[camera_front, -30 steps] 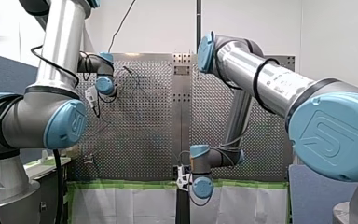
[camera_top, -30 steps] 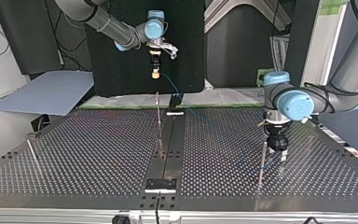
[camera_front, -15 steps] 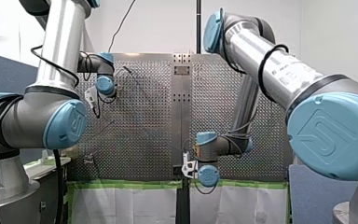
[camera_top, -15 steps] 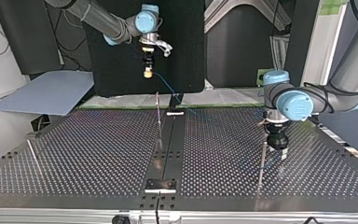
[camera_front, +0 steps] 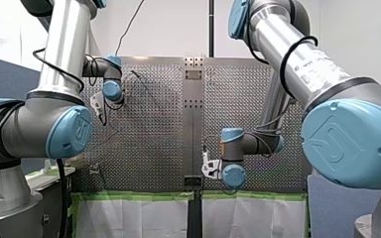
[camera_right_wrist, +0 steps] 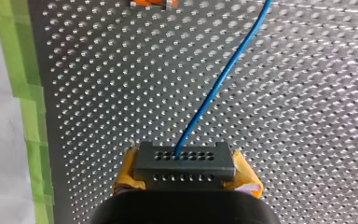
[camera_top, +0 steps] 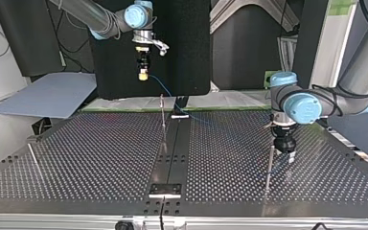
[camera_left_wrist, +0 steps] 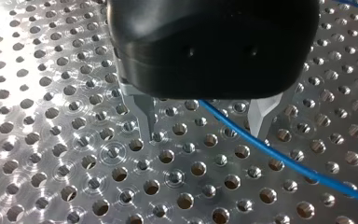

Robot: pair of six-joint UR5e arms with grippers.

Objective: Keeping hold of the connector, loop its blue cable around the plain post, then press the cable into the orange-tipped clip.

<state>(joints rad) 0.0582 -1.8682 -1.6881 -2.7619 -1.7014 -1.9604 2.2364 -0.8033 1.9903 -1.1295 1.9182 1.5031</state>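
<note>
My right gripper (camera_top: 143, 74) hangs above the table's far edge, its yellow pads (camera_right_wrist: 244, 179) shut on the dark connector (camera_right_wrist: 184, 161). The blue cable (camera_right_wrist: 219, 84) runs from the connector down onto the perforated plate (camera_top: 91, 153), sagging past a thin post (camera_top: 163, 117) at the plate's middle. An orange-tipped clip (camera_right_wrist: 151, 3) shows far ahead of the connector. My left gripper (camera_left_wrist: 205, 133) stands open just over the plate, with the cable (camera_left_wrist: 298, 165) lying between its metal fingers (camera_left_wrist: 149, 121). The plain post (camera_top: 269, 167) rises right beside my left gripper (camera_top: 287, 155).
Another thin post (camera_top: 33, 160) stands at the top view's left. Black brackets (camera_top: 165, 189) sit on the centre strip. Green tape (camera_right_wrist: 28, 107) marks the plate's far edge, with a grey board (camera_top: 48, 96) beyond it.
My right arm has carried the connector up and toward the top view's left, drawing the cable along. My left arm has stayed still.
</note>
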